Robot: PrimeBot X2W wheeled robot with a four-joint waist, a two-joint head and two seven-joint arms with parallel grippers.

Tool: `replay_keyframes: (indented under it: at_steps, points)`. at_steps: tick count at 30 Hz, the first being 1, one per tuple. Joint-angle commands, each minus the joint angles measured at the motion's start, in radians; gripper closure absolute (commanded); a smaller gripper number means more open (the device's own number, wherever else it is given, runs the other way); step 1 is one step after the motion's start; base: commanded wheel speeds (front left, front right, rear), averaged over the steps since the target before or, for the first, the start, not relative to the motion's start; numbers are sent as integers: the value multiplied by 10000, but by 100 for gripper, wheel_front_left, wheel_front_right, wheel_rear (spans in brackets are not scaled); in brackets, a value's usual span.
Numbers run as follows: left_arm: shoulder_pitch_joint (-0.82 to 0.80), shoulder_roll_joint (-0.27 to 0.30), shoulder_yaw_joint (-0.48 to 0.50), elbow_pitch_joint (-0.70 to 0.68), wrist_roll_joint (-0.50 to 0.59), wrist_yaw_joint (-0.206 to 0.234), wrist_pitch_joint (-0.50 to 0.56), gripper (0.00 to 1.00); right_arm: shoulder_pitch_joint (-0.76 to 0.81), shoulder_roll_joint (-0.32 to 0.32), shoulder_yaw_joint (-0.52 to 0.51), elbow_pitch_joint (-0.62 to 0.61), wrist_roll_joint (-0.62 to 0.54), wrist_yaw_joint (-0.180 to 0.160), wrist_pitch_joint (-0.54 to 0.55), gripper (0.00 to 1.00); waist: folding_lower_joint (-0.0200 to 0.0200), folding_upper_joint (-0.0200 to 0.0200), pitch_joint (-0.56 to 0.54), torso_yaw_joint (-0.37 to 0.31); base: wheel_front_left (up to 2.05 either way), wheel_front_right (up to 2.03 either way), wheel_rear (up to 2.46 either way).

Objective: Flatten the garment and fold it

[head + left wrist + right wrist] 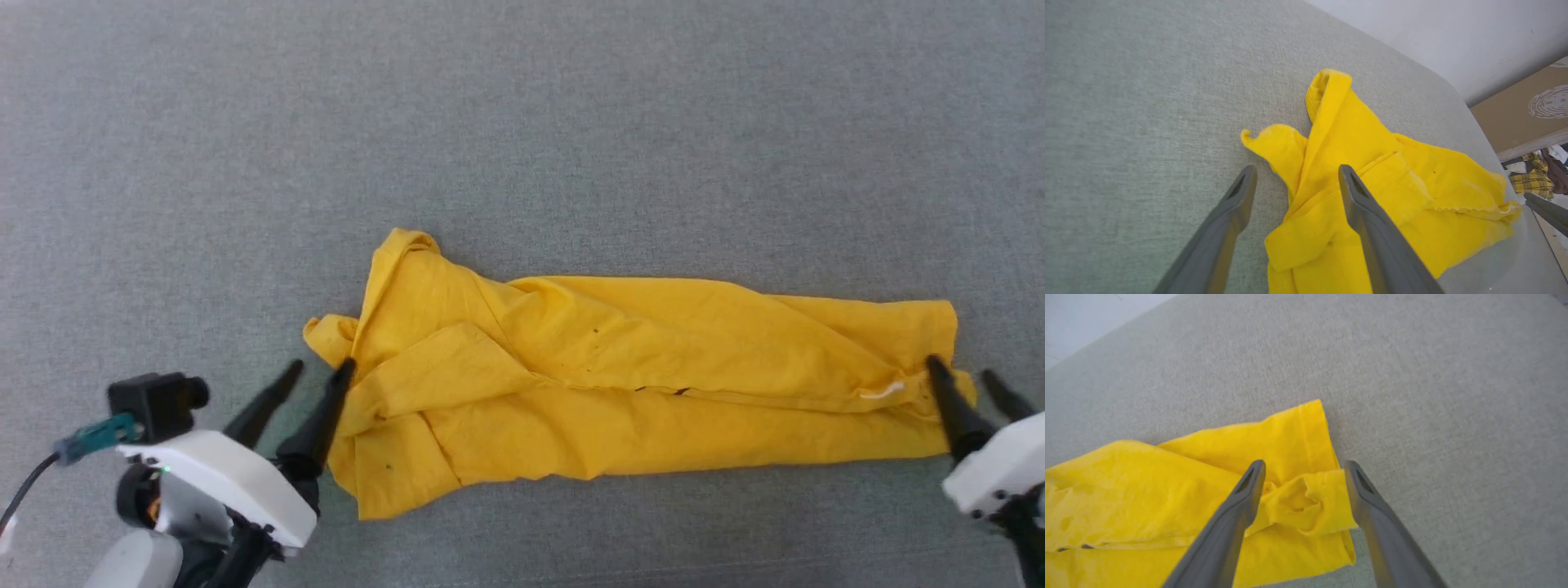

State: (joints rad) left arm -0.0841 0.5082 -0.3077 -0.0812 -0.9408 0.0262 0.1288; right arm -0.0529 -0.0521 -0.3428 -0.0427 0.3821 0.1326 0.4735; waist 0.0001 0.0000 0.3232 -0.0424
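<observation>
**Yellow T-shirt rumpled lengthwise, both grippers spread**

Head view: yellow T-shirt [620, 384] lying crumpled, stretched left to right across grey tabletop [522, 122]. Left gripper [321, 365] spread at left end, right gripper [962, 369] spread at right end.

Left wrist view: one finger over bunched cloth, other over bare tabletop.

Right wrist view: fingers apart astride puckered hem corner, pinching nothing.

The head view's edge cut off my right gripper [961, 369]; the garment [637, 384] hid its own lower layers, its dark specks [595, 331] too small to tell.
</observation>
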Motion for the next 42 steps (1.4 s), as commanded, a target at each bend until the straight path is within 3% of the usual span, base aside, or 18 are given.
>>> replay_keyframes:
  at_steps: [1, 9, 15, 19, 26, 40, 42]
  points:
    - [171, 20, 156, -215, 336, 230, -414, 0, 134, 18, -129, -375, 58, -19, -118, 0, -1, 0, -135, 13, 0, 0, 0]
    - [535, -524, 1096, -1067, 2293, 1558, -3448, 0, 469, 18, -238, -984, -196, -19, -1113, 0, -1, 0, -438, 2, 0, 0, 0]
    - [725, -1268, 2156, -1919, 4881, 2183, -3897, 0, 600, 18, -176, -535, -451, -19, -1456, 0, -1, 0, -564, 69, 0, 0, 0]
    - [1163, -1949, 2505, -2240, 6142, 2027, -3902, 0, 600, 18, -319, -209, -790, -19, -1410, 0, -1, 0, -648, 144, 0, 0, 0]
    - [1587, -2915, 2913, -2123, 6704, 1309, -3903, 0, 492, 18, -344, 335, -1216, -19, -905, 0, -1, 0, -688, 378, 0, 0, 0]
    - [1349, -3325, 3035, -1467, 7383, 194, -3904, 0, -401, -108, -131, 2069, -1517, -19, -609, 0, -1, 0, -237, 662, 0, 0, 0]
    - [1317, -3388, 3014, -1336, 7391, 85, -3905, 0, -521, -102, -143, 2356, -1472, -19, -498, 59, -1, 0, -200, 679, 0, 0, 0]
